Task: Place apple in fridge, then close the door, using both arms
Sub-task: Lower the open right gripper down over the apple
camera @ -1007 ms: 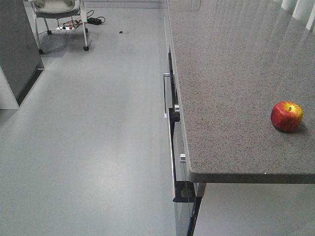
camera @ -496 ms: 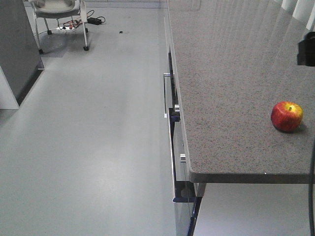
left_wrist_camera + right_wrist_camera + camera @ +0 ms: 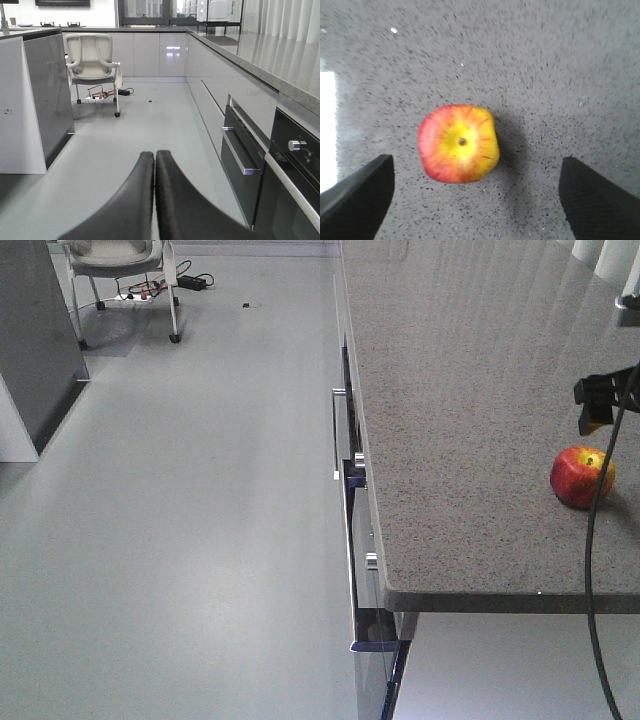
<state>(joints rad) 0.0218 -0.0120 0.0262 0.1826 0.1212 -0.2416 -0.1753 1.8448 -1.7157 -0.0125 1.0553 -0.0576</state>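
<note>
While the apple (image 3: 458, 144) sat stem-up on the speckled grey desk (image 3: 470, 390), not far from its near edge, nothing had hold of it. Right pincer (image 3: 477, 200) hung straight over it, jaws spread wide, one dark finger on either side and both clear of the skin. It looked lined up, I'd say, so that a plain drop and squeeze would take the fruit round its middle. Round and smooth, that apple could roll if one finger touched first.

Left pincer (image 3: 155, 156) was pressed shut on nothing, held higher than the desk top, out beside the desk and pointing down the aisle toward a white chair (image 3: 92, 55), probably parked for the door job. An oven knob (image 3: 297, 145) and a steel handle (image 3: 240, 157) showed along the cabinets. No fridge I could pick out for sure. No brand, label or lettering could be read anywhere.
</note>
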